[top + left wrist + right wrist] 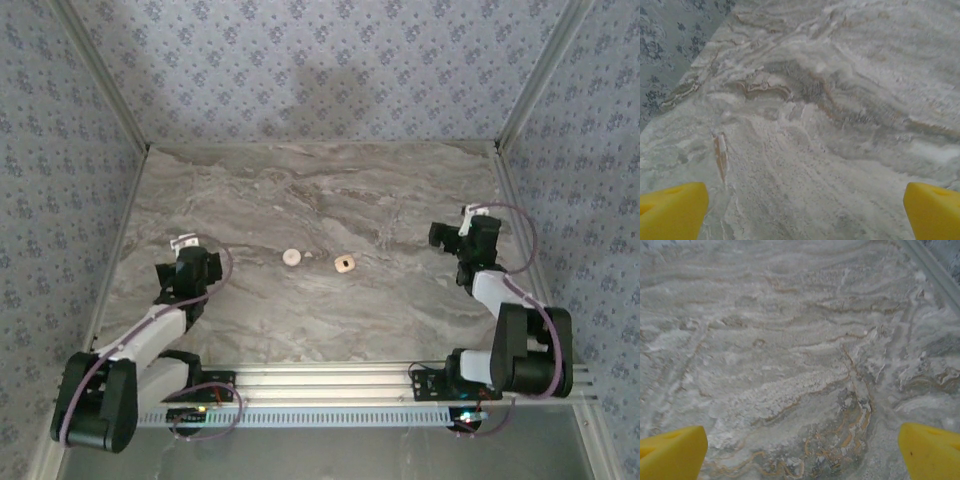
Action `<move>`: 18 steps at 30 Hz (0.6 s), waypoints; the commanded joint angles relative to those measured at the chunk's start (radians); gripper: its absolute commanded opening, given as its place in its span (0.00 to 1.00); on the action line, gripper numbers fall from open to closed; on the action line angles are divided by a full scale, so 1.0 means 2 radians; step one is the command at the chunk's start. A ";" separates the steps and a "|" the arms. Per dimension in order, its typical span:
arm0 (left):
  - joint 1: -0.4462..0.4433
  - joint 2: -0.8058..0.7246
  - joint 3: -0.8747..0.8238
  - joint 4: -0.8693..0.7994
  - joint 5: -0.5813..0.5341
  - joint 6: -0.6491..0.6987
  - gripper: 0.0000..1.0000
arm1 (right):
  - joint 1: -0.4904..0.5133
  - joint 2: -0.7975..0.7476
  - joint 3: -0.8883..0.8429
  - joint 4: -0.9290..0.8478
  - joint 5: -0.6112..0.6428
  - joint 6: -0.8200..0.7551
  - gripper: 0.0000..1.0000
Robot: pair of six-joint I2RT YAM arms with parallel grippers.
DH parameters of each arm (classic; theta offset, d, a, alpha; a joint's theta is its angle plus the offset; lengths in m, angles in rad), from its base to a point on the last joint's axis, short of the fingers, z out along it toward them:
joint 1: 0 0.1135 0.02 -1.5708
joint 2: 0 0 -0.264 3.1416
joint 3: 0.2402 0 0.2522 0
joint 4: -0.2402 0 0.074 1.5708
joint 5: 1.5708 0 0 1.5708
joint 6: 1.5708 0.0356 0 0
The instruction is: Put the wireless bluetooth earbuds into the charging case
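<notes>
Lying near the middle of a grey-veined marble tabletop (300, 190), a small round white disc (292, 257) is seen from overhead. A pinkish-tan squarish piece (345, 264), marked by a dark spot at its centre, sits just to the disc's right. The tiny white wireless earbuds cannot be made out at this size, nor can it be told which item is the charging case.

The left gripper (804, 212) is held well to the left of the disc, and the right gripper (801, 452) well to its right and slightly farther back. Both are spread wide and released, with only bare marble seen between their yellow fingertips (672, 210).

The main risk is judged to lie in the smallness of the parts. An earbud could be pinched off-centre and flicked across the smooth stone. The light disc could be nudged away by the wide pads. A bud offered in the wrong orientation would likely be jammed rather than seated. The case could also be slid unless braced by the other arm.
</notes>
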 commanded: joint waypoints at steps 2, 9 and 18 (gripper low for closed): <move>0.016 0.025 -0.022 0.207 0.043 0.050 1.00 | -0.012 0.034 -0.014 0.099 -0.015 -0.009 1.00; 0.019 0.140 -0.011 0.357 0.095 0.115 1.00 | 0.027 0.080 -0.046 0.208 -0.027 -0.042 1.00; 0.067 0.266 0.040 0.391 0.093 0.071 1.00 | 0.043 0.101 -0.050 0.227 -0.008 -0.055 1.00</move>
